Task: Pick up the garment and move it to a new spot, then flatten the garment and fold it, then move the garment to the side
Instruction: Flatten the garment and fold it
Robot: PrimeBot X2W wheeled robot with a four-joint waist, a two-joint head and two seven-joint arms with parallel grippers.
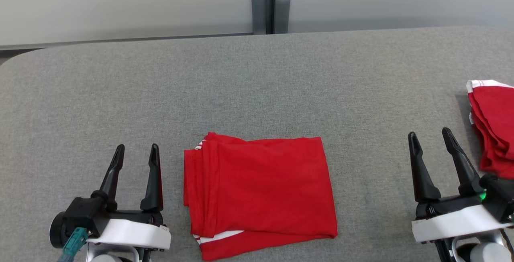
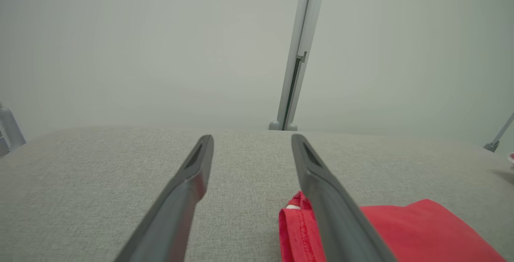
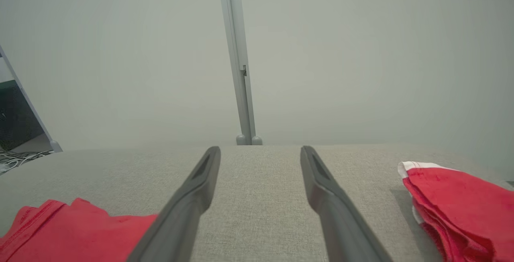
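I see the folded garment (image 1: 261, 191) near-centre on the table (image 1: 257, 85), long axis left to right, just beside my open, empty left gripper (image 1: 137, 146), the open right gripper (image 1: 429, 132) well apart

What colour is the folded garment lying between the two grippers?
The garment is red with white striped trim, best seen in the head view.
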